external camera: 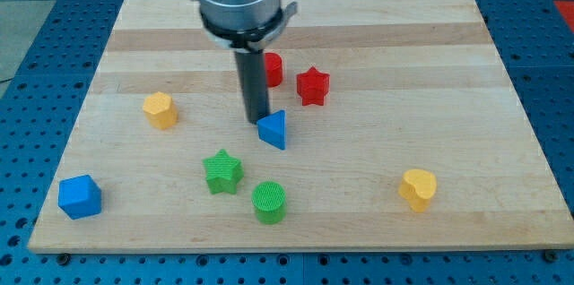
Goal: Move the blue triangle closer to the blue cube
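Observation:
The blue triangle [274, 130] lies near the middle of the wooden board [359, 25]. The blue cube [80, 196] sits near the board's bottom-left corner, far from the triangle. My tip [256, 121] stands just to the upper left of the blue triangle, touching or nearly touching its edge. The rod rises from there to the arm's grey body at the view's top.
A red cylinder [273, 68] and a red star [313, 85] lie just above the triangle. A green star [222, 171] and a green cylinder [269, 202] lie below it. A yellow hexagon [160, 110] is at the left, a yellow heart [418, 188] at the lower right.

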